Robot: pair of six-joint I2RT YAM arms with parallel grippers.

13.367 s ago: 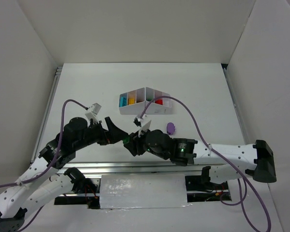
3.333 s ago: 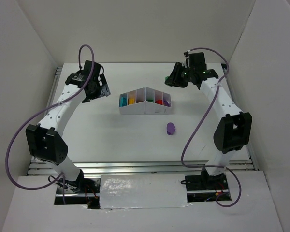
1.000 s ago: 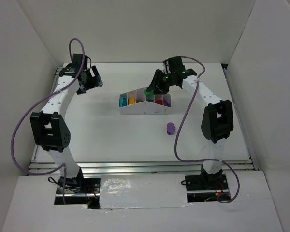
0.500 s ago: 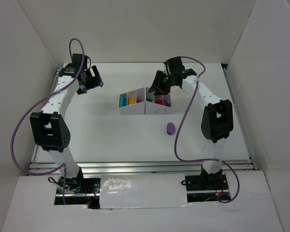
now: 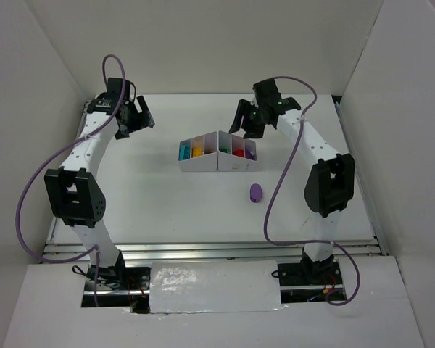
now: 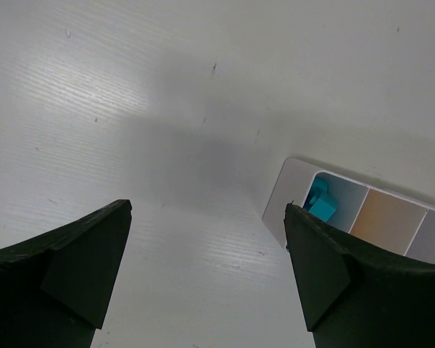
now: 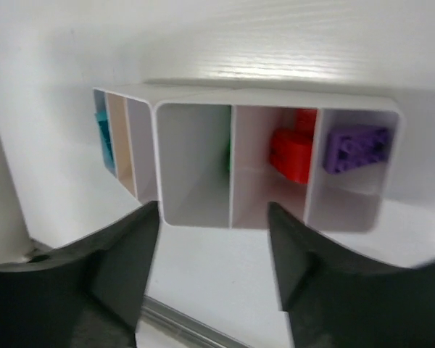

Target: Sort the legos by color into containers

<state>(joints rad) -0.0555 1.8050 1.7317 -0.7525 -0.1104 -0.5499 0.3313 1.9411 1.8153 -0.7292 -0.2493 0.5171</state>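
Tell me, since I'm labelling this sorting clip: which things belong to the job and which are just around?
Job: white tray; inside it teal brick, red brick, sorted purple brick; loose purple brick on the table.
Just around: metal rail, enclosure walls.

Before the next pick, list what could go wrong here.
The right tool hangs open close to the tray; leaving low could clip its rim and shift it. The loose purple brick on the table belongs with the stored purple brick, right beside the red brick; a sloppy drop could land in the wrong compartment.
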